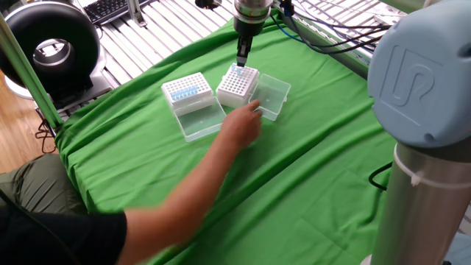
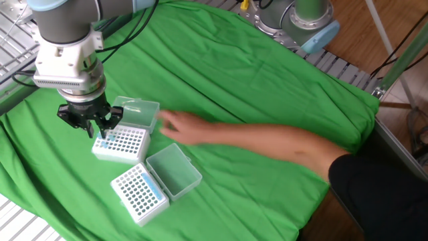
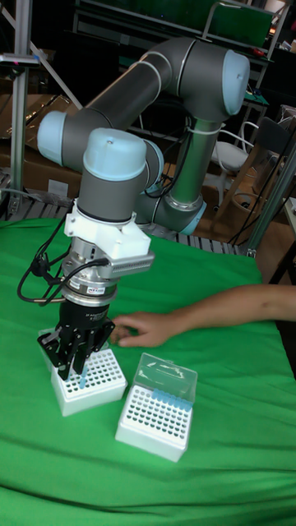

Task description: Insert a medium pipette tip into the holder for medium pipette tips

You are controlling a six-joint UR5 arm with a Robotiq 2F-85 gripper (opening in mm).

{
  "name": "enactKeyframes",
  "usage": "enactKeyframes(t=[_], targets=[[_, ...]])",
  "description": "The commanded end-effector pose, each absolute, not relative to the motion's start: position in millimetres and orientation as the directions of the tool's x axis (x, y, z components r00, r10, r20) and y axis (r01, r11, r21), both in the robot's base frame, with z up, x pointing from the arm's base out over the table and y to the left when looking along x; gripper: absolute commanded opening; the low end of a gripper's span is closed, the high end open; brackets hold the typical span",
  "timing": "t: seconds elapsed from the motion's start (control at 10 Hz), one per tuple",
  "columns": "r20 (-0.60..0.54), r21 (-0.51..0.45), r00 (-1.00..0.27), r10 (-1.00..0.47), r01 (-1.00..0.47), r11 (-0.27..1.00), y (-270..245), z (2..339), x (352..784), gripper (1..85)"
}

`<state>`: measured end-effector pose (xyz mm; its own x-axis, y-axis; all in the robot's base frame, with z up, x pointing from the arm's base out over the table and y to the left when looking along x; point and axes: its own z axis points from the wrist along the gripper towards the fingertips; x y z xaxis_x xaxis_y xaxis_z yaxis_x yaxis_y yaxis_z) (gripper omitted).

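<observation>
Two alike white racks with grids of holes and open clear lids lie on the green cloth; I cannot tell which one is the holder for medium pipette tips. My gripper (image 3: 81,368) (image 1: 241,59) (image 2: 95,131) hangs just above the corner of one rack (image 3: 92,385) (image 1: 237,87) (image 2: 122,145). Its fingers are partly open, and a thin blue pipette tip (image 3: 83,380) shows at their ends. The other rack (image 3: 153,421) (image 1: 187,90) (image 2: 138,195) stands beside it with a row of blue tips.
A person's hand (image 1: 241,125) (image 2: 179,127) (image 3: 134,329) and forearm reach across the cloth, next to the first rack's lid (image 1: 271,94) (image 2: 136,112). My own arm's grey column (image 1: 423,177) stands at the near right in one fixed view.
</observation>
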<state>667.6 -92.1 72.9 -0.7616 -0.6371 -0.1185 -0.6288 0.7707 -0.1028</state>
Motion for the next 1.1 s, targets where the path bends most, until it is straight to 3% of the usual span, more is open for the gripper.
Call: enactKeyframes(t=[0.0,1.0], targets=[[-0.141,-0.096,-0.764,-0.629,-0.622,0.777,-89.7,68.6,671.7,29.3],[-0.118,-0.099,-0.792,-0.599,-0.591,0.800,-98.1,70.5,663.2,11.0]])
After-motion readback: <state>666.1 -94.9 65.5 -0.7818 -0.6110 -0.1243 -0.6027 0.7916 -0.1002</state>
